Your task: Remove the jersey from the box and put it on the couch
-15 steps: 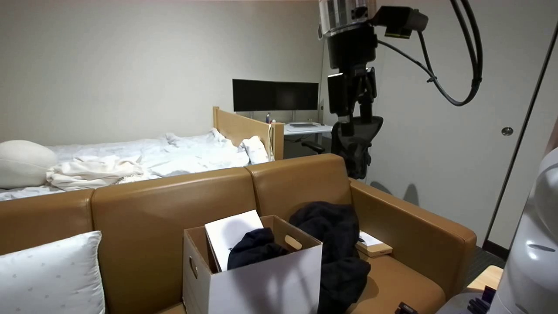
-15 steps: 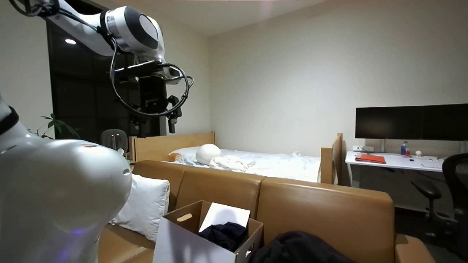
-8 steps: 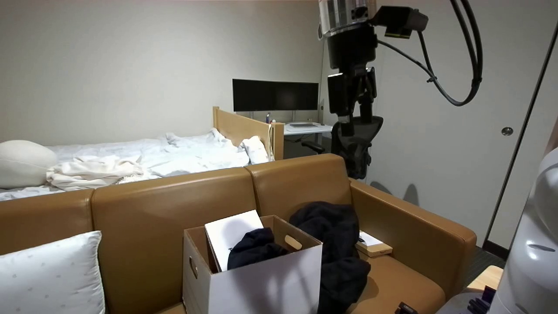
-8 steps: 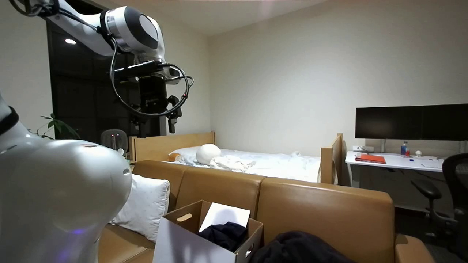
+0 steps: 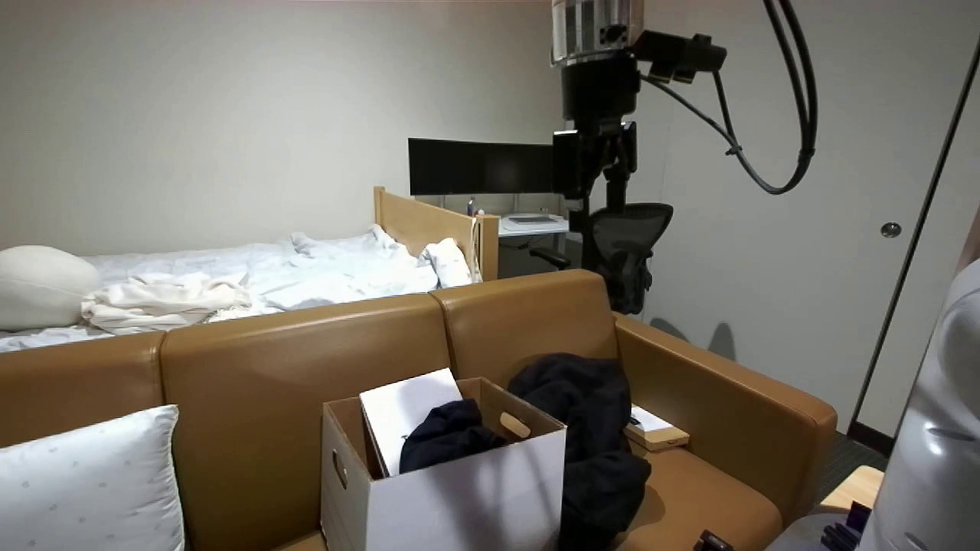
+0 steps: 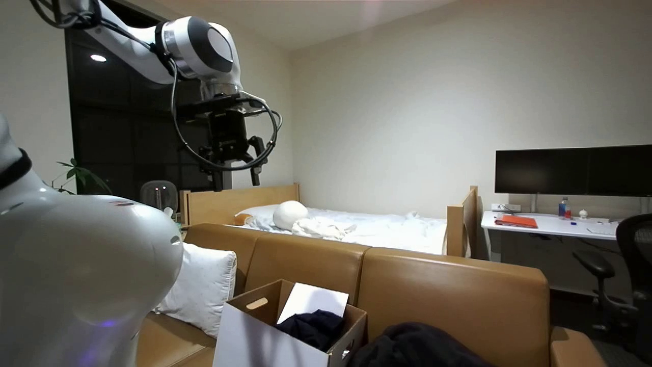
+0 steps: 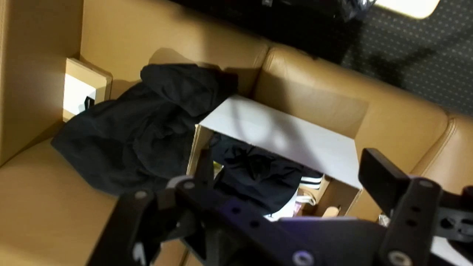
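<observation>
The black jersey (image 5: 450, 438) lies bunched in the white cardboard box (image 5: 467, 501); it also shows in an exterior view (image 6: 317, 327). In the wrist view the jersey (image 7: 258, 173) has white stripes near the box's far end. The box (image 7: 288, 133) stands on the tan-brown leather couch (image 5: 306, 360), and a white card leans inside it behind the jersey. My gripper (image 5: 596, 202) is open and empty, pointing down, high above the couch. It also shows in an exterior view (image 6: 237, 182). In the wrist view the spread fingers (image 7: 293, 168) hide the box's lower part.
Another black garment (image 5: 586, 428) lies on the couch against the box's side. A small flat box (image 5: 658, 432) sits by the couch arm (image 5: 727, 383). A white pillow (image 5: 92, 482) rests on the couch. A white-sheeted bed (image 5: 329, 264) stands behind the backrest.
In the last half second my gripper has shifted, a little left in an exterior view and a little right in an exterior view. It stays open. The jersey and box have not moved.
</observation>
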### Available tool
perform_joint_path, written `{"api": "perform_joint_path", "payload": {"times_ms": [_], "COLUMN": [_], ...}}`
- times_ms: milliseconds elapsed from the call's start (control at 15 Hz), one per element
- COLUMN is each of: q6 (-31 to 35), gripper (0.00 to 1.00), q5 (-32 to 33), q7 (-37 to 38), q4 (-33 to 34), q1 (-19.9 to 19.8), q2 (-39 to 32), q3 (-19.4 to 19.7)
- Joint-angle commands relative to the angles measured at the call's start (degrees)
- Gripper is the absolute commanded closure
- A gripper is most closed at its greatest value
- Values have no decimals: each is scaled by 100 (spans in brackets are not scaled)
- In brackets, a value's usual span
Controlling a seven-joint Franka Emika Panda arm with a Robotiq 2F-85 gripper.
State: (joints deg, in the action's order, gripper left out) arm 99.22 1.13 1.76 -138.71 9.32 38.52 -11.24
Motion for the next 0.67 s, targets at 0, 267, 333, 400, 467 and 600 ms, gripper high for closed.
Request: {"api": "perform_joint_path", "payload": {"times_ms": [0,267,333,400,467,600], "q6": [1219,2045,1691,1919,1901,1898], "gripper": [0,0,0,0,0,0], "q5": [86,277,201,181,177,174], "q7": [-80,-73,-134,4,-1,-8], "q4": [249,991,1225,672,852,1104], "q1": [-130,-310,-324,-232,-252,-267], "q2": [-686,-2099,-2432,-1651,-1993,-2448], "q3": [211,274,346,281,324,380]}}
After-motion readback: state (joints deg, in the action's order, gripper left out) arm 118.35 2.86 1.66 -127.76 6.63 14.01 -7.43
